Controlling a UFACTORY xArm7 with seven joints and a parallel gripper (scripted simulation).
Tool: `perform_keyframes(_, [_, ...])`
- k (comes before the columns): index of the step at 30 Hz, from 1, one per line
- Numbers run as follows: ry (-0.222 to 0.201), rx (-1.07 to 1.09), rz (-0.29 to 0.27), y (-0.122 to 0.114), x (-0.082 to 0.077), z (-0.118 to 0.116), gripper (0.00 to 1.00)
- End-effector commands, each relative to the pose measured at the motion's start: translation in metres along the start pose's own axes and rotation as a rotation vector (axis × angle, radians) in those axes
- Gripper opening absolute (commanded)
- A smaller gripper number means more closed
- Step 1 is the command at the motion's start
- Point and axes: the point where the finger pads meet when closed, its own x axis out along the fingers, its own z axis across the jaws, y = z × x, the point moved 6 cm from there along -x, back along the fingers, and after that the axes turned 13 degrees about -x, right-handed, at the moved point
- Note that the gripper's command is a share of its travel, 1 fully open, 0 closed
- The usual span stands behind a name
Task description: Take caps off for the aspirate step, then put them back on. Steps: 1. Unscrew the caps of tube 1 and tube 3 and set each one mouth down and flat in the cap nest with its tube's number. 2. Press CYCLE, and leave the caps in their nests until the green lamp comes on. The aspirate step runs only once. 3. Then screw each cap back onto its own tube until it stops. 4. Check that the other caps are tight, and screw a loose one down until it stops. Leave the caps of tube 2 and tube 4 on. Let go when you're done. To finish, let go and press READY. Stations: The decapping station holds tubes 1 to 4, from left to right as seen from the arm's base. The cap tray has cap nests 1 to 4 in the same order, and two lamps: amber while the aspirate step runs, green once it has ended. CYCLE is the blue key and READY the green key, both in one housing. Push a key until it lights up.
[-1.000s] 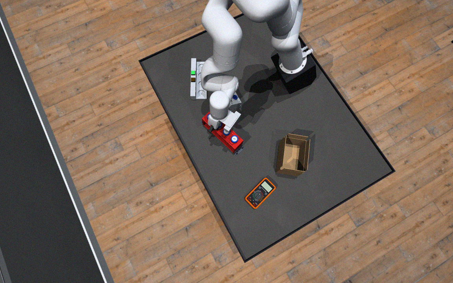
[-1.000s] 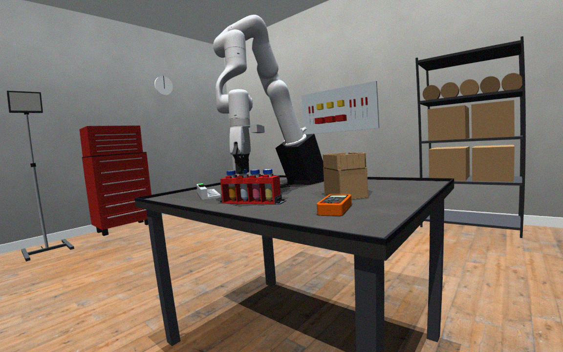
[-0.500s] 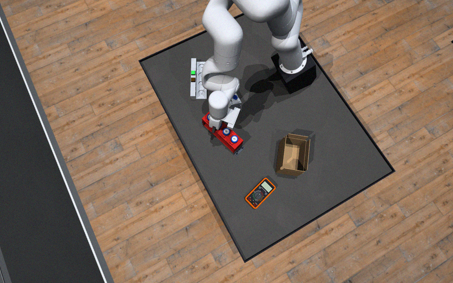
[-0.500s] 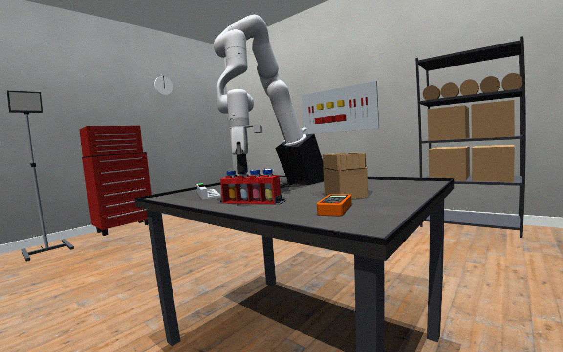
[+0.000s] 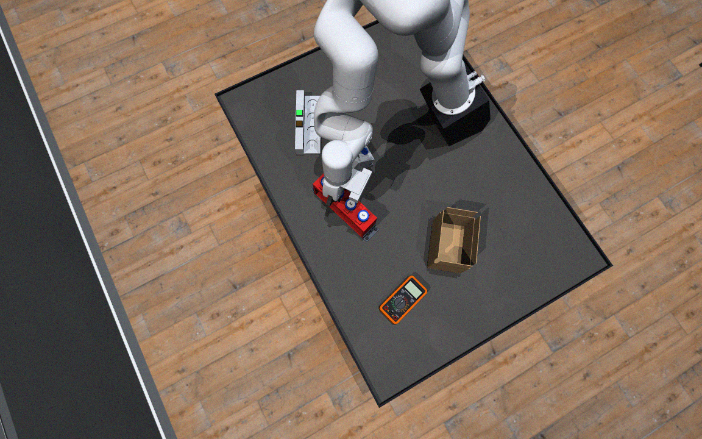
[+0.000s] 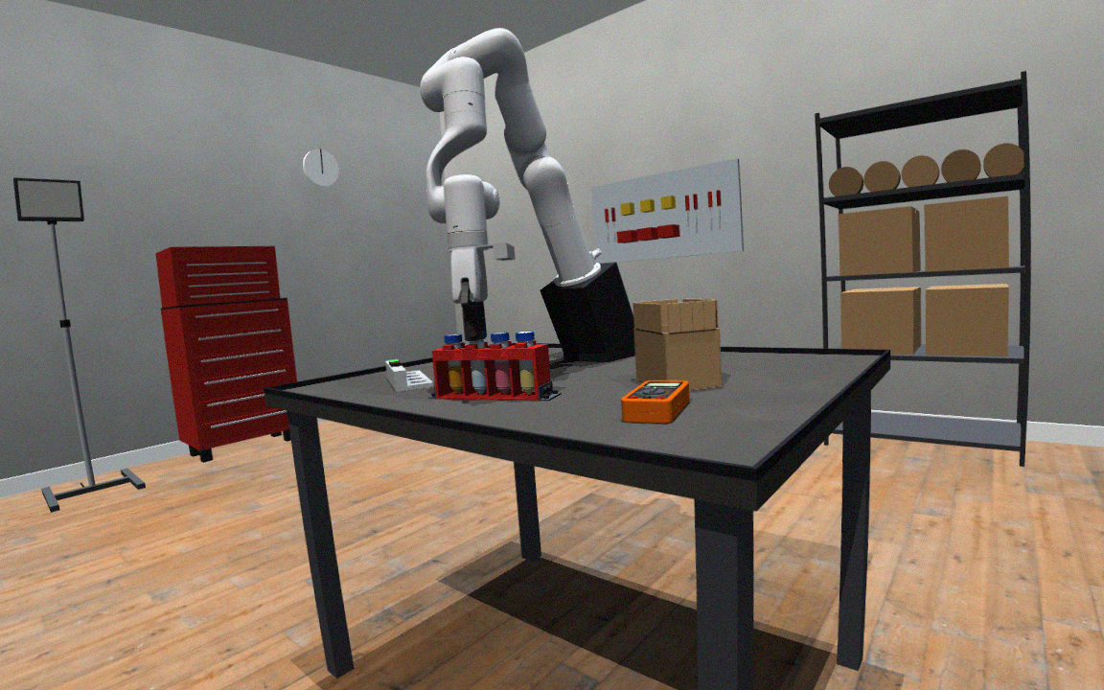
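Observation:
A red tube rack (image 5: 345,206) holds four capped tubes in a row; it also shows in the exterior view (image 6: 492,373). My gripper (image 6: 473,333) points straight down on the second tube from the left in that view and is shut on its blue cap. From above, my gripper (image 5: 336,197) and wrist cover this cap. The other three tubes carry blue caps (image 6: 499,336). The white cap tray (image 5: 307,122) stands beyond the rack's end, and its green lamp (image 5: 298,113) is lit. Its visible nests look empty. A key housing (image 5: 368,151) is mostly hidden under my arm.
An open cardboard box (image 5: 453,240) stands to the right of the rack, and an orange multimeter (image 5: 403,299) lies near the table's front edge. The arm's black base (image 5: 454,111) is at the back. A shelf and a red tool chest stand off the table.

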Motion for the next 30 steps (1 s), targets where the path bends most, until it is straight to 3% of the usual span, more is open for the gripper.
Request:
perform_keyframes(1, [-0.001,0.115,-0.004,-0.0004,-0.0002,0.0007,0.0])
perform_keyframes(20, [-0.003,0.682,-0.004,-0.0004,0.0006,0.0007,0.0])
perform_keyframes(25, [-0.003,0.7,-0.004,-0.0004,0.0006,0.0007,0.0])
perform_keyframes(26, [-0.003,0.7,-0.004,-0.0004,0.0006,0.0007,0.46])
perform_keyframes(30, [-0.003,0.7,-0.004,-0.0004,0.0006,0.0007,0.46])
